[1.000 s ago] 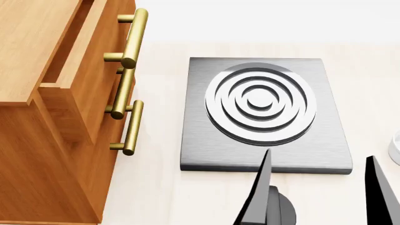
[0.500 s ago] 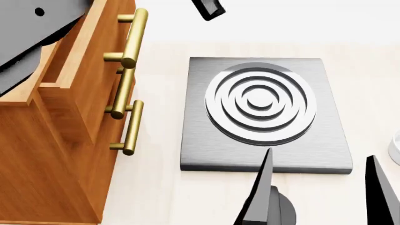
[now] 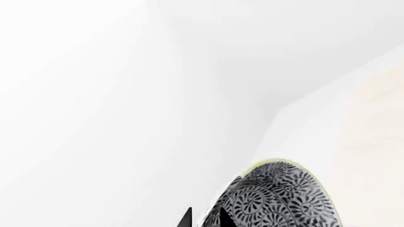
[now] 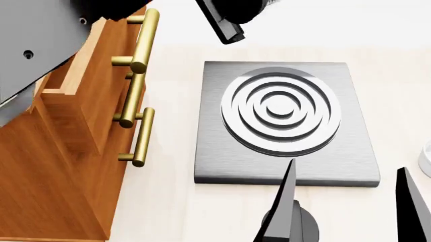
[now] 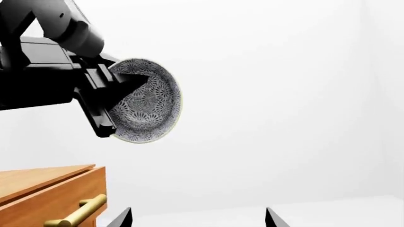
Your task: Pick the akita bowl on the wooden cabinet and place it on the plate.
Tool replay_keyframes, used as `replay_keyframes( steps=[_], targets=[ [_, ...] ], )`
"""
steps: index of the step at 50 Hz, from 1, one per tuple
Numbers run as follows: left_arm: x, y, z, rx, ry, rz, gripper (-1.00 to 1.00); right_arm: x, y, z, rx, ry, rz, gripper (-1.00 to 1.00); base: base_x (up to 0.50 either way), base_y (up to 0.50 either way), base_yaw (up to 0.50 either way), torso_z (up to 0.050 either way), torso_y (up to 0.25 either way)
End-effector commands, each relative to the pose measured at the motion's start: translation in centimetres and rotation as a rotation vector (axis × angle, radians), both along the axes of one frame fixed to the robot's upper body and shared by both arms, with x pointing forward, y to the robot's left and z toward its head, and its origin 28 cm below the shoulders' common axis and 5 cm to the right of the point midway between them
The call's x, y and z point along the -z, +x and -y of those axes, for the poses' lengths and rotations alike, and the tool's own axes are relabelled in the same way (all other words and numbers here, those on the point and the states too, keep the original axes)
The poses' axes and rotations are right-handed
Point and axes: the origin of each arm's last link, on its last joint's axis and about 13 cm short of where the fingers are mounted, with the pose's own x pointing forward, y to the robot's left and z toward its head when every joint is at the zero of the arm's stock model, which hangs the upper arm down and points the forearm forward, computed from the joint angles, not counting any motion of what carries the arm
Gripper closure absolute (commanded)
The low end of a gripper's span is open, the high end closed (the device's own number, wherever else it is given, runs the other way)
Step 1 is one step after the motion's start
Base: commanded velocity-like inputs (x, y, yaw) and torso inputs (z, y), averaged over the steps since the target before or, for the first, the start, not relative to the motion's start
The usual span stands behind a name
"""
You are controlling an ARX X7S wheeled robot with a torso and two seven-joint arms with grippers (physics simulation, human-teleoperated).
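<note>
The akita bowl (image 5: 148, 101), black-grey floral with a pale rim, hangs tipped on its side in the air above the wooden cabinet (image 5: 44, 189). My left gripper (image 5: 121, 101) is shut on its rim, one finger inside and one outside. In the left wrist view the bowl (image 3: 284, 198) sits right against the left gripper (image 3: 205, 218). The head view shows only the left arm and one dark finger (image 4: 225, 22) at the top, beside the cabinet (image 4: 60, 151). My right gripper (image 4: 344, 167) is open and empty, low in front of the stove. The plate is out of view.
A grey stove plate with concentric rings (image 4: 283, 111) lies on the pale counter right of the cabinet. The cabinet's top drawer stands partly open, brass handles (image 4: 138, 43) sticking out. A white object (image 4: 425, 159) is cut off at the right edge.
My left arm has swung further into the head view from the upper left, covering more of the cabinet top, its finger now lower and larger. The right gripper has stayed put.
</note>
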Motion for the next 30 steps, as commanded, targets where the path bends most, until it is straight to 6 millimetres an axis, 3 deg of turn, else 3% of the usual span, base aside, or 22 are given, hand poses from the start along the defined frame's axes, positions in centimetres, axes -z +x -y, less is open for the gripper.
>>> replay_keyframes(
  steps=[1, 14, 30],
  targets=[
    [1.0, -0.7, 0.2, 0.078, -0.002, 0.004, 1.00, 0.0, 0.0, 0.0, 0.001, -0.002, -0.001, -1.00, 0.00, 0.00, 0.00, 0.000, 0.000],
    [2.4, -0.9, 0.7, 0.118, 0.022, -0.006, 1.00, 0.0, 0.0, 0.0, 0.003, -0.005, 0.000, -1.00, 0.00, 0.00, 0.00, 0.000, 0.002],
    [3.2, -0.8, -1.2, 0.166, 0.038, -0.060, 1.00, 0.2, 0.2, -0.1, -0.006, -0.014, -0.016, -1.00, 0.00, 0.00, 0.00, 0.000, 0.000]
  ],
)
